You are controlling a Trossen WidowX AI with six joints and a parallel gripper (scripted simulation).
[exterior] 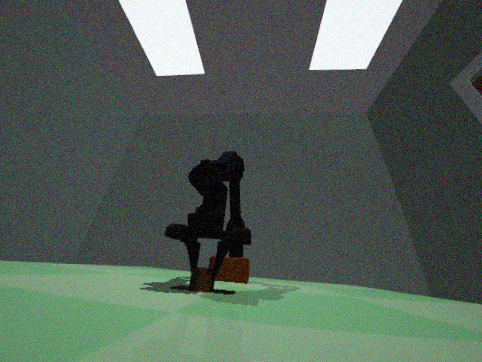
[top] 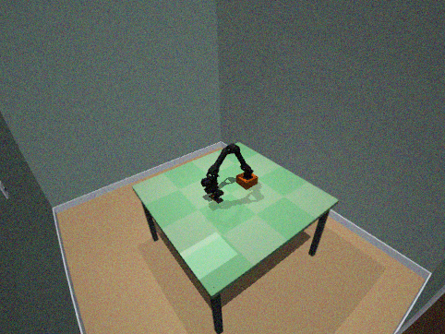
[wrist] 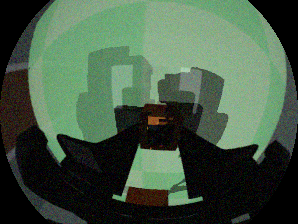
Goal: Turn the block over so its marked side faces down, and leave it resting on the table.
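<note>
The block [exterior: 202, 281] [wrist: 161, 142] is a small brown-orange cube. It appears to rest on the green checkered table [top: 249, 235] [exterior: 300, 335] [wrist: 200, 30]. In the wrist view, its face toward the camera has a bright orange patch and dark areas. Shadow makes the marking hard to read. My gripper [exterior: 202, 286] [wrist: 160, 127] points down and is shut on the block, with one finger on each side. In the top view, the block is mostly hidden by the gripper.
The arm stands on an orange-brown base box [top: 246, 183] [exterior: 237, 270] [wrist: 147, 196], behind the gripper as seen from the exterior view. Shadows of the arm lie on the table around the gripper. The table's edges show in the top view.
</note>
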